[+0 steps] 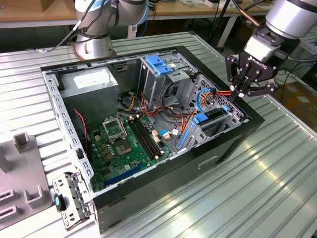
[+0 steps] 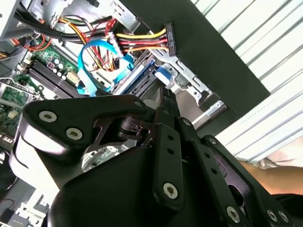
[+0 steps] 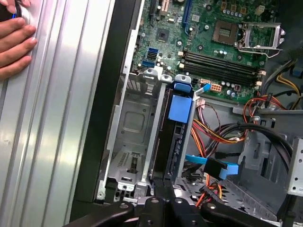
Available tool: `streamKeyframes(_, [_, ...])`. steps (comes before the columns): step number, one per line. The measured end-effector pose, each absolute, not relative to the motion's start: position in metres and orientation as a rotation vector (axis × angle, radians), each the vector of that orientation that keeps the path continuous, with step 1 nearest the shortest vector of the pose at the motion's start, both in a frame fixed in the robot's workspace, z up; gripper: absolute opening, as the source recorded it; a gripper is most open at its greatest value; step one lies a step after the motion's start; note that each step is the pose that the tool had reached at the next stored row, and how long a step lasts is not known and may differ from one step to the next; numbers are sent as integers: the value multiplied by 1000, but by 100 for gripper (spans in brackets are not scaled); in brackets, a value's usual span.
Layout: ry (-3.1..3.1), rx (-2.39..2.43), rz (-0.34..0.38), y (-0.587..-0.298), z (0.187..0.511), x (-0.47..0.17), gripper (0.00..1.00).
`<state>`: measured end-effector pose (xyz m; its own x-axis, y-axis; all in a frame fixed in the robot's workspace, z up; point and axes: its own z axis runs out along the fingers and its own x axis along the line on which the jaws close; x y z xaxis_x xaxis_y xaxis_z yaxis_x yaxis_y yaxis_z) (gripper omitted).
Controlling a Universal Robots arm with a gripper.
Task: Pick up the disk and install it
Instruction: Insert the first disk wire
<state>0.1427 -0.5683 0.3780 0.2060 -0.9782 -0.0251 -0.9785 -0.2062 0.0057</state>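
The gripper (image 1: pixel 237 92) is shut, its tips against the end of the disk (image 3: pixel 173 137), which is standing on edge inside the drive cage (image 3: pixel 135 123). This contact is probably lining its blue rails up with the slot.

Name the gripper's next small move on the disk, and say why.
Probably a short push to seat it: the flat metal disk with blue plastic rails already sits in the grey metal drive cage, with the black gripper at its end.

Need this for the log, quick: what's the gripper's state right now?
Gripper: shut, its tips at the end of the disk, which sits in the drive cage.
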Motion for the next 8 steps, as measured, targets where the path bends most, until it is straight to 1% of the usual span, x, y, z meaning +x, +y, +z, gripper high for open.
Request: streamKeyframes(8, [1940,-2456,36,-557,378,152,11])
